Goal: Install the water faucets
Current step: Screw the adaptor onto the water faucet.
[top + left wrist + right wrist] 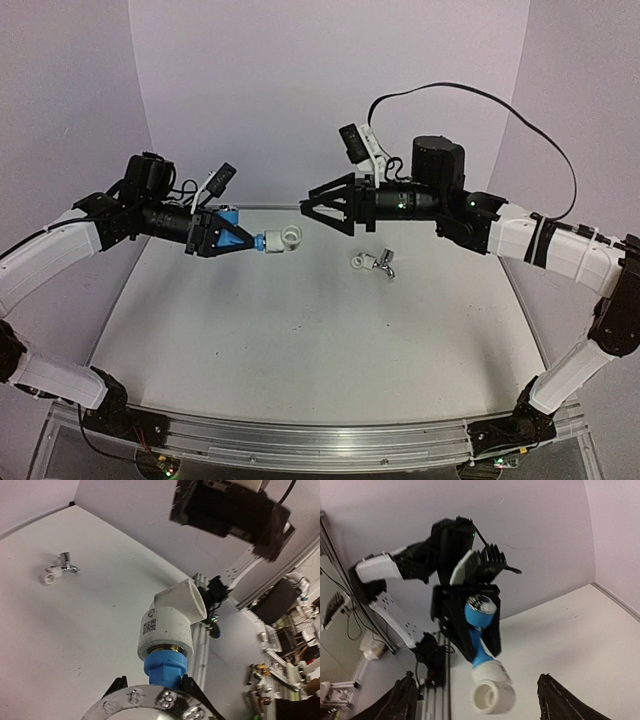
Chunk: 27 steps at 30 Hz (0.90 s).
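My left gripper (246,240) is shut on the bright blue faucet (262,241) and holds it in the air over the table. A white elbow fitting (286,237) sits on the faucet's threaded end. The left wrist view shows the blue faucet (165,664) entering the elbow (172,619). My right gripper (315,212) is open and empty, just right of and above the elbow. In the right wrist view the elbow (492,696) hangs between its spread fingers (564,703), below the blue faucet (479,630). The silver faucet (386,263) lies on the table, joined to a small white fitting (358,263).
The silver faucet (66,564) and its white fitting (48,576) also show far off in the left wrist view. The white table (300,340) ends at an aluminium rail (320,445) at the near edge. Walls close in the back and sides.
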{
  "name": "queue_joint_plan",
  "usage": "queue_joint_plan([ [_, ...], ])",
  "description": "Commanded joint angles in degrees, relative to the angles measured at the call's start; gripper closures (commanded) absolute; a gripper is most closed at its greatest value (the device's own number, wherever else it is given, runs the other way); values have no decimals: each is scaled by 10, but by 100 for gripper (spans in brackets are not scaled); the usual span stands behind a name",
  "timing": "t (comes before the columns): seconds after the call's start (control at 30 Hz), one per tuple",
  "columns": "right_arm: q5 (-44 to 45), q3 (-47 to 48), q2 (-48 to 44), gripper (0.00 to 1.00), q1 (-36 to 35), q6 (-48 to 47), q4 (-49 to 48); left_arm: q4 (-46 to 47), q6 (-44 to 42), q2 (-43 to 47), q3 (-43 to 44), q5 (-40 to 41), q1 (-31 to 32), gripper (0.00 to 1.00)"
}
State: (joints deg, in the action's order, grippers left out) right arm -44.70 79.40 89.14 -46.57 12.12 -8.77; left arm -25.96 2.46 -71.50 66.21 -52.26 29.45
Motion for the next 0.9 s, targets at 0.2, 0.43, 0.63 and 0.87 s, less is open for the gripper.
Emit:
queue_joint_plan([
  [0.2,-11,-3,18,11,-25,-199,64,20,70,-33,61,-175,-3,100],
  [0.43,-55,-19,52,27,-27,-94,-36,20,64,-50,71,-165,-2,100],
  [0.63,-34,3,92,78,-23,87,-76,20,-9,-23,51,-51,-1,100],
  [0.87,-99,-42,186,87,26,583,-324,21,-258,23,-3,213,51,100],
])
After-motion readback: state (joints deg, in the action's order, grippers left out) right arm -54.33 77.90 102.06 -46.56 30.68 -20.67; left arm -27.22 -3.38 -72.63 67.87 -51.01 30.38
